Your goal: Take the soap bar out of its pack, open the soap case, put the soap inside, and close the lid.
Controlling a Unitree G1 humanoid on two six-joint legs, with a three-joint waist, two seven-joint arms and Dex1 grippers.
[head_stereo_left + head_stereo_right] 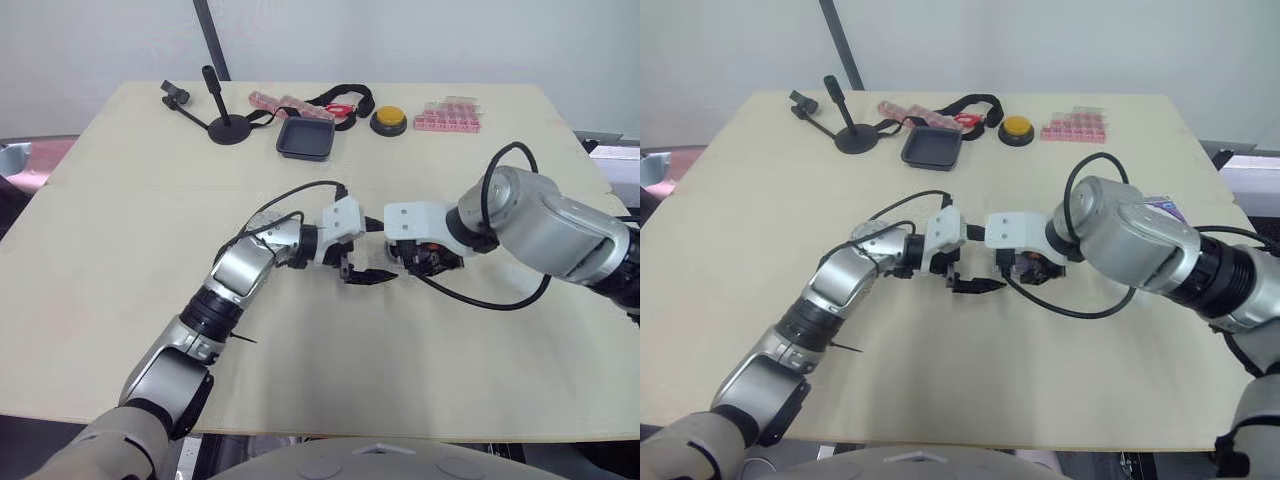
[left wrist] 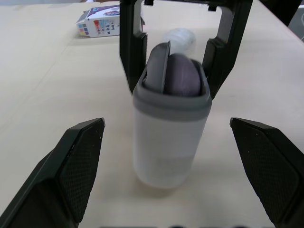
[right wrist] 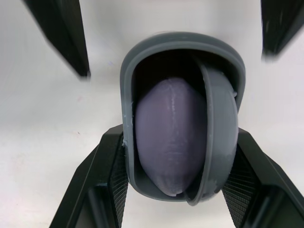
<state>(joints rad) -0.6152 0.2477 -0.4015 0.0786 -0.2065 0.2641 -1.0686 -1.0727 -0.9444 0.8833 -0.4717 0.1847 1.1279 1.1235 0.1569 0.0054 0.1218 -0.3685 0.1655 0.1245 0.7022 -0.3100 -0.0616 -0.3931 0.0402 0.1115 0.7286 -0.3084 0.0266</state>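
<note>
Trying to work out where the soap point(image 3: 168, 133) is, anyone? Pretty sure it's that purple lump down in the case point(image 2: 168, 137). (tinker)

Yep, it's inside. The case is the see-through tub with the grey rim, mid worktop point(image 2: 47, 85), and its base looks like it's resting on the surface. The right gripper point(image 3: 179, 133) has it, fingers point(image 3: 104, 175) clamped on either side just under the rim. (volt)

So is it shut? (tinker)

Nope. The grey lid point(image 3: 221, 123) is wedged edge-on in the mouth, right beside the soap and tilted, so the case isn't closed. (volt)

What's the left gripper point(image 2: 166, 122) doing? (tinker)

Facing the case from the other side. Its fingers point(image 2: 78, 161) are spread wide, one on each side of the tub, touching nothing. (volt)

And the pack point(image 2: 99, 21)? (tinker)

Lying flat on the worktop, off toward the robot's right, beside the right arm and apart from the case. Something pale and see-through point(image 2: 183, 37) lies just behind the case, can't tell what it is. The far edge has a black tray point(image 1: 306, 139), a yellow button point(image 1: 388, 121), pink blocks point(image 1: 447, 117) and a small black stand point(image 1: 222, 115), all well away from the grippers. (volt)
</note>
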